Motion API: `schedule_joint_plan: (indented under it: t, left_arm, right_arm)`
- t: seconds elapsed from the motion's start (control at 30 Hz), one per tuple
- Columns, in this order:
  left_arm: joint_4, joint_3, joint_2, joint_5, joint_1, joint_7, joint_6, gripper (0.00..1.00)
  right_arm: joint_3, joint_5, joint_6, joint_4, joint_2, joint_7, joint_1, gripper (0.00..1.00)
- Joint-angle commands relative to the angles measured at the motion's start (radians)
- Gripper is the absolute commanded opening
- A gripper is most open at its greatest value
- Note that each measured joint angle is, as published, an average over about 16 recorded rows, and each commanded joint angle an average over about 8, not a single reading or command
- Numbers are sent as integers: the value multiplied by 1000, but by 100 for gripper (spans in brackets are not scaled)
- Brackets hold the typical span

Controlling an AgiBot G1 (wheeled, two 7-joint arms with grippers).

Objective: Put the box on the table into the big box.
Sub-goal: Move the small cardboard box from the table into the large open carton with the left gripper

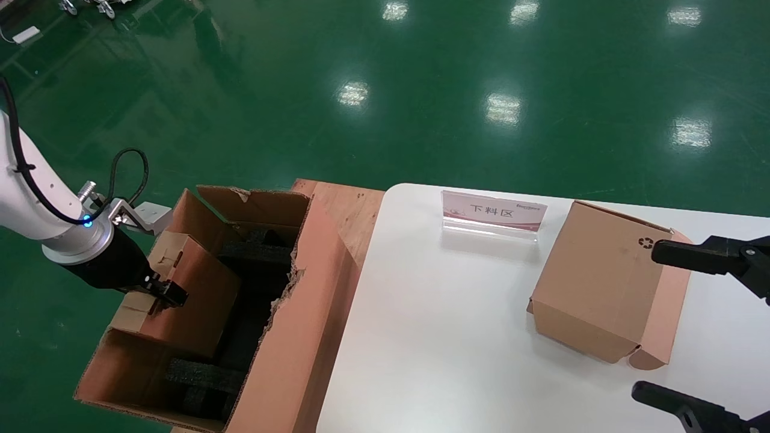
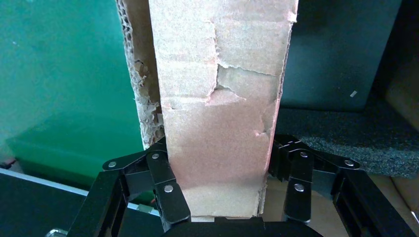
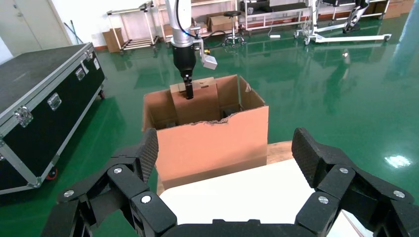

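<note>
Basically, everything below is placed against the big box.
Big box [image 1: 289,337]: long brown carton with ragged torn top edges, standing off the table's left edge, black foam blocks [image 1: 204,376] inside.
Box [image 1: 192,294]: small plain brown box, tilted, inside the big box near its outer left wall, above the foam; whether it touches the foam can't be told.
Left gripper [image 1: 165,294]: over the big box's outer left wall, fingers [image 2: 165,182] clamped on a flap of the box; in the left wrist view torn cardboard fills the gap between them.
Right gripper [image 3: 225,153]: well right of the big box, over the table, fingers spread wide, gripping nothing.
Table [image 1: 433,337]: white, smooth, rounded corner, just right of the big box.
Recycling-symbol box [image 1: 607,282]: on the table, well right of the big box, sitting mostly left of the right fingertips in the head view, not touched as far as shows.
Sign [image 1: 493,213]: clear stand with a pink-edged card, on the table's far side.
Pallet [image 1: 346,210]: wooden, under and behind the big box.
Floor [image 1: 421,90]: glossy green, ceiling lights reflected.
Black case [image 3: 39,98]: flight case on wheels, on the floor, seen beside the big box in the right wrist view.
Room: racks and carts along the far wall.
</note>
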Motion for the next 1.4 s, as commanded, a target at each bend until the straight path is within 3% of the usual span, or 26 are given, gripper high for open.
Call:
schedule_joint_plan:
  t: [0.03, 0.43, 0.47, 0.7, 0.73, 1.4]
  left_arm:
    - [-3, 1, 2, 3, 4, -7, -4, 0]
    - [-11, 17, 17, 28, 44, -69, -32, 0]
    - [-11, 19, 19, 30, 48, -75, -34, 5]
    - [-8, 26, 34, 42, 68, -112, -41, 92]
    - [-8, 27, 35, 43, 69, -115, -42, 100]
    - [-7, 32, 46, 51, 82, -140, -45, 100]
  right_arm:
    - [0, 0, 0, 0, 0, 0, 0, 100]
    - [0, 0, 0, 0, 0, 0, 0, 100]
    - [0, 0, 0, 0, 0, 0, 0, 100]
    - [0, 0, 0, 0, 0, 0, 0, 100]
    - [0, 0, 0, 0, 0, 0, 0, 100]
    - [0, 0, 0, 0, 0, 0, 0, 100]
